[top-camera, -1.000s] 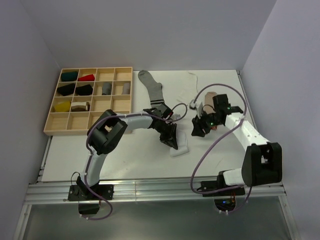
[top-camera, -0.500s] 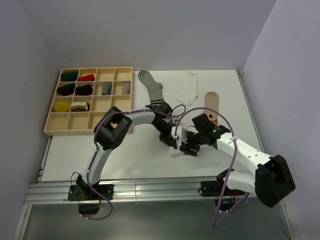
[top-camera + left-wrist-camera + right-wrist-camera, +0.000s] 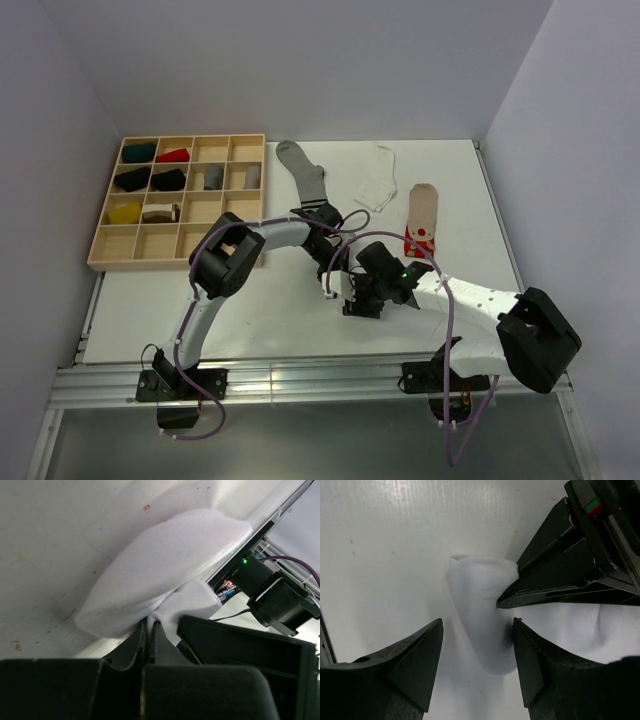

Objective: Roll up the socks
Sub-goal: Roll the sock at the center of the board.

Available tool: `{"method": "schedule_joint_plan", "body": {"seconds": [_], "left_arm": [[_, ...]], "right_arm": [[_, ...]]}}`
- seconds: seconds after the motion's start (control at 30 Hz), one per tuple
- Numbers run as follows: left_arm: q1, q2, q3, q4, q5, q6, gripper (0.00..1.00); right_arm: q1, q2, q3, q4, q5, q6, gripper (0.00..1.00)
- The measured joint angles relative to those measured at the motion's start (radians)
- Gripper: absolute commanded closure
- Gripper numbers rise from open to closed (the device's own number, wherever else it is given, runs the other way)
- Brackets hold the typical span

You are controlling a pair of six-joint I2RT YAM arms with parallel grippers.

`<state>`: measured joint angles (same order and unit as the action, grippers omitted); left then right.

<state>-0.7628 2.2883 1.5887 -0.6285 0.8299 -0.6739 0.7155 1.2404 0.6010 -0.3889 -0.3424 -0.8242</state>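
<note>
I see the rolled white sock (image 3: 476, 587) in the middle of the tabletop (image 3: 280, 310), its long axis running through the gap between the spread fingers of my right gripper (image 3: 477, 621), while my left gripper (image 3: 149, 628) pinches a fold of it.

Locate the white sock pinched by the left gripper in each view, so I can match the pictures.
Top external: sock at table centre, mostly covered.
Left wrist: sock upper middle, a white bundle.
Right wrist: sock at centre, between the open right gripper fingers.
Shared landmark: the left gripper shut on it; black wedge upper right in the right wrist view.
</note>
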Motion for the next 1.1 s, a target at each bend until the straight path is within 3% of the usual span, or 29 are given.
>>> {"method": "schedule_joint_plan", "body": {"seconds": [0.03, 0.17, 0.3, 0.6, 0.93, 1.1], "left_arm": [[0.000, 0.000, 0.000, 0.000, 0.001, 0.000, 1.00], [0.002, 0.001, -0.002, 0.006, 0.003, -0.001, 0.99], [0.014, -0.003, -0.038, 0.055, 0.024, -0.034, 0.92], [0.035, -0.122, -0.272, 0.352, -0.012, -0.221, 0.86], [0.033, -0.331, -0.587, 0.716, -0.235, -0.443, 0.88], [0.015, -0.421, -0.674, 0.791, -0.368, -0.460, 0.87]], "right_arm": [[0.002, 0.013, 0.000, 0.008, 0.010, 0.003, 0.41], [0.002, 0.041, 0.000, 0.041, 0.032, 0.019, 0.69], [-0.002, 0.047, -0.002, 0.051, 0.030, 0.039, 0.77], [-0.190, 0.165, 0.088, -0.030, -0.230, 0.027, 0.76], [-0.353, 0.537, 0.403, -0.364, -0.518, -0.084, 0.78], [-0.402, 0.693, 0.547, -0.537, -0.573, -0.105, 0.78]]}}
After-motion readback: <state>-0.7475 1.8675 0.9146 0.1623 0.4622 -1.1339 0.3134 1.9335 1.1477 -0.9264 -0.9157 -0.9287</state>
